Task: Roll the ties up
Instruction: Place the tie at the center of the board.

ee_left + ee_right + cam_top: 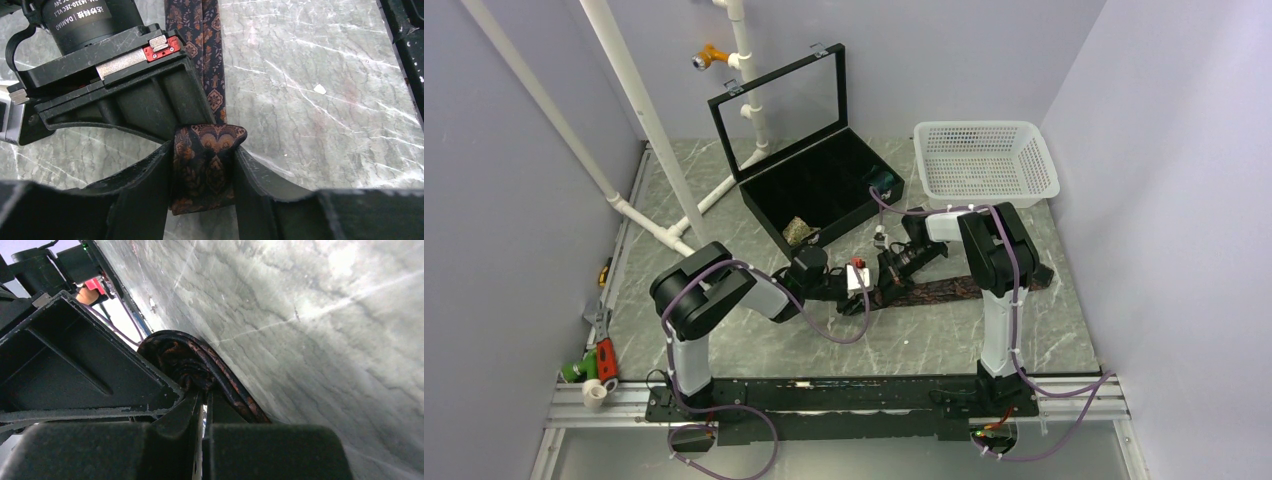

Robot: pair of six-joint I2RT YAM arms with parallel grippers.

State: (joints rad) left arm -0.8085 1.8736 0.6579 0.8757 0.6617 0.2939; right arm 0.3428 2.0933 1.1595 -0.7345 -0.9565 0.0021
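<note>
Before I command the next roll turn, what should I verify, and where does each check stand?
1. Left end effector clamped on the dark brown-maroon patterned fabric necktie, at its folded end: not yet, still part open around it.
2. Right end effector pinching the same curl: ok.
3. Necktie's free length lying straight on the grey marbled table: ok.
4. Clearance between the two end effectors: cannot tell, they crowd together.
5. Roll tightness and number of turns: cannot tell.

Open black case [822, 188] and white basket [977, 127] sit on the marbled table [924, 342] beside white pipes [638, 108].
</note>
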